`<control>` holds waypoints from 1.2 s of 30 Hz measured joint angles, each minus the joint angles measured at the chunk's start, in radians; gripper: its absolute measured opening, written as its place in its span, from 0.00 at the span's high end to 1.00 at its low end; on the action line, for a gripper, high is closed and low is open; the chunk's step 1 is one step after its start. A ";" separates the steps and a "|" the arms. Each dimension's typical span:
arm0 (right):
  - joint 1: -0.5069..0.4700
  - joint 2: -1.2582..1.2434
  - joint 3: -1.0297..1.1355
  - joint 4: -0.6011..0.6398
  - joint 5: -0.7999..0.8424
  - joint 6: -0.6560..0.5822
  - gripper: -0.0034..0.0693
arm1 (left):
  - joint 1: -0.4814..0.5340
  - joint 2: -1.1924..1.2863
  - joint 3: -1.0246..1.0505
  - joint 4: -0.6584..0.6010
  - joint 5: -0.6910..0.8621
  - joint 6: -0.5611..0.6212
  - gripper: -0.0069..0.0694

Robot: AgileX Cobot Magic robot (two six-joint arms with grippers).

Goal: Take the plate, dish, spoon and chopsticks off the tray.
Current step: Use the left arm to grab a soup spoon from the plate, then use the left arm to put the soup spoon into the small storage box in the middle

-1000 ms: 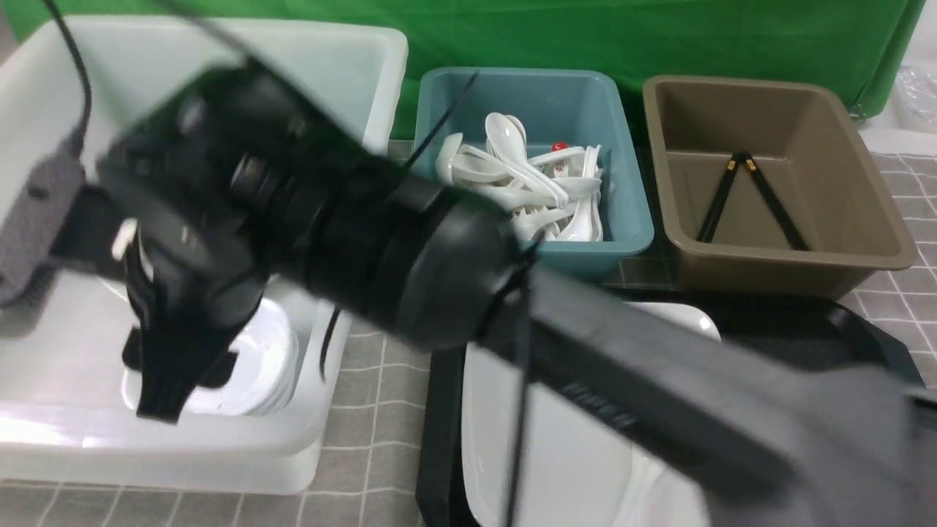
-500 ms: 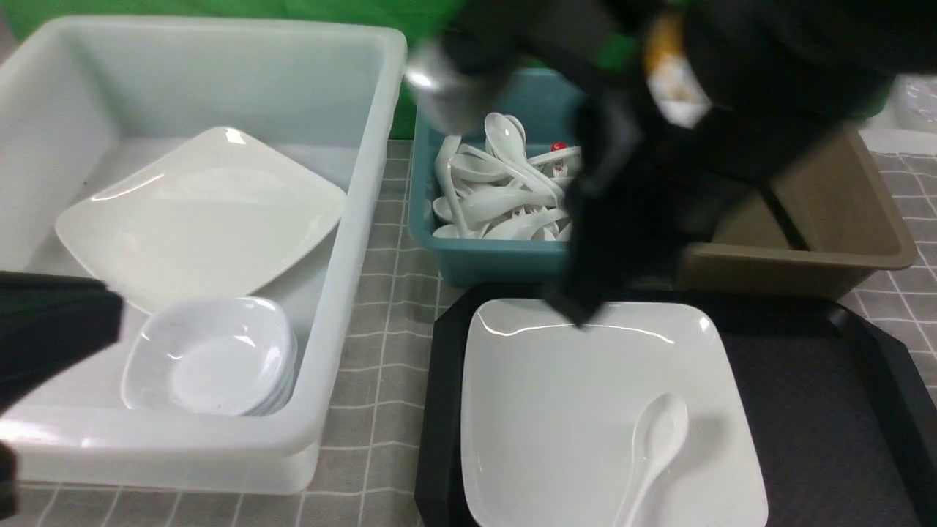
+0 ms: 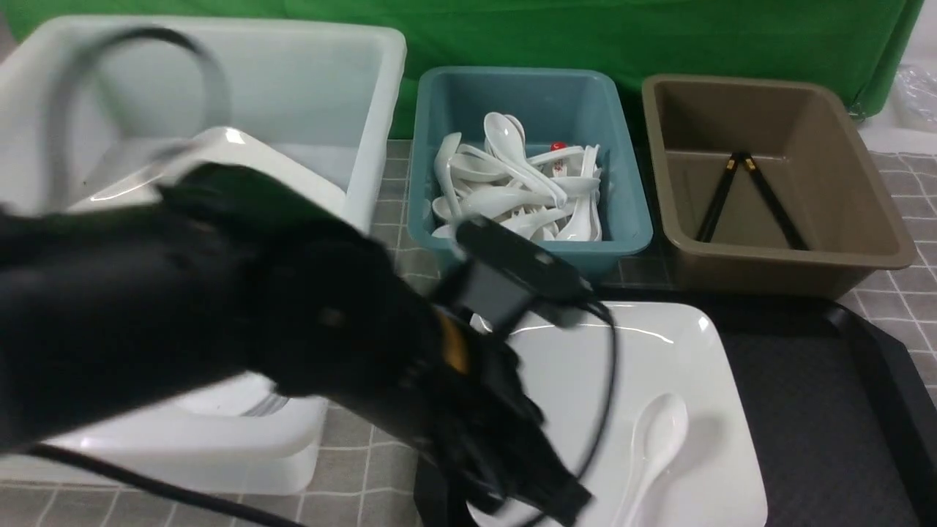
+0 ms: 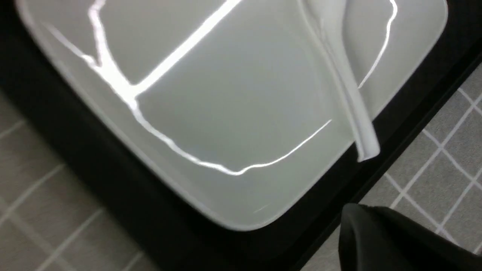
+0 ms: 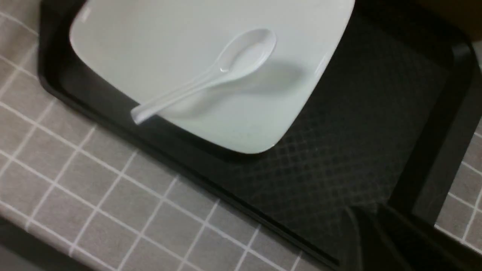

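The spoon (image 3: 655, 446) seems light and slippery; I would take its handle. Left tool (image 3: 556, 501) is clenched; right tool (image 5: 371, 237) I cannot tell.

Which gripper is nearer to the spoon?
Left. The left gripper hangs at the near-left corner of the plate, close to the spoon; the right gripper is by the near-right corner of the tray, apart from the plate.

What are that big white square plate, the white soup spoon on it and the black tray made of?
Big white square plate and white soup spoon: glossy, sharp light streaks; glazed ceramic or melamine, hard to say. Black rectangular tray: probably plastic, matte, moulded diamond-pattern floor.
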 joint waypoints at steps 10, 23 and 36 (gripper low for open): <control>0.000 -0.159 0.002 0.032 0.048 -0.026 0.78 | -0.093 0.391 -0.325 0.069 0.039 -0.170 0.62; 0.000 -0.171 0.039 0.052 0.048 -0.080 0.76 | -0.051 0.521 -0.369 0.120 0.017 -0.199 0.54; 0.000 -0.171 0.039 0.054 0.048 -0.087 0.73 | -0.031 0.391 -0.508 0.293 0.066 -0.194 0.76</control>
